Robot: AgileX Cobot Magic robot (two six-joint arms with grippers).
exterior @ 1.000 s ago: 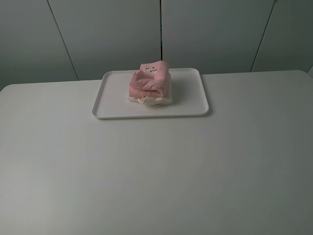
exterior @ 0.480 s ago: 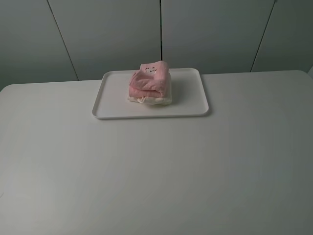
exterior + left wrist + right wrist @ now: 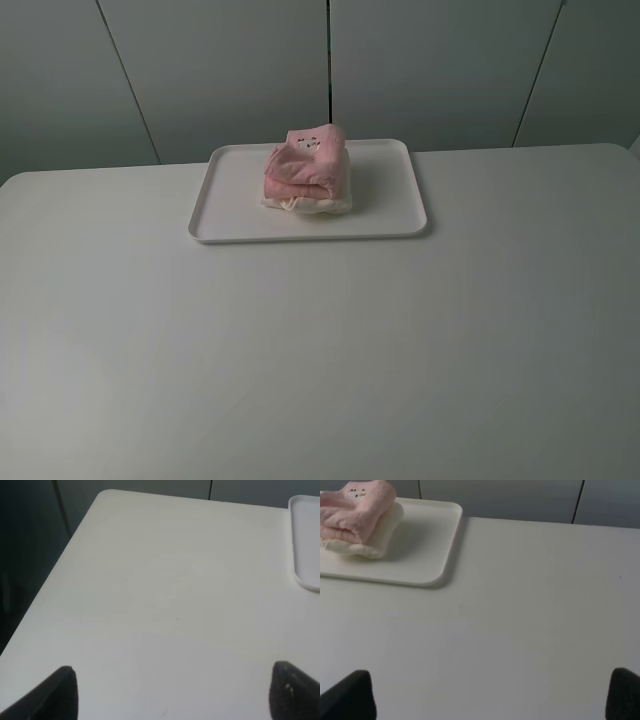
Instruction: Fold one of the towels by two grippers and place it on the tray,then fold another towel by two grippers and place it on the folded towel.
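The white tray [image 3: 240, 215] lies at the back middle of the table. On it the folded cream towel [image 3: 320, 204] lies under the folded pink towel [image 3: 305, 165], which has a small face motif on top. In the right wrist view the pink towel [image 3: 355, 507] rests on the cream towel [image 3: 375, 542] on the tray [image 3: 420, 555]. The left wrist view shows only a tray [image 3: 305, 540] corner. Neither arm shows in the exterior view. My left gripper [image 3: 175, 692] and right gripper [image 3: 492, 695] are open over bare table, far from the towels, holding nothing.
The white table [image 3: 320, 350] reaches to grey wall panels [image 3: 230, 70] at the back. In the left wrist view the table's [image 3: 150, 605] edge and corner run close by, with dark floor beyond.
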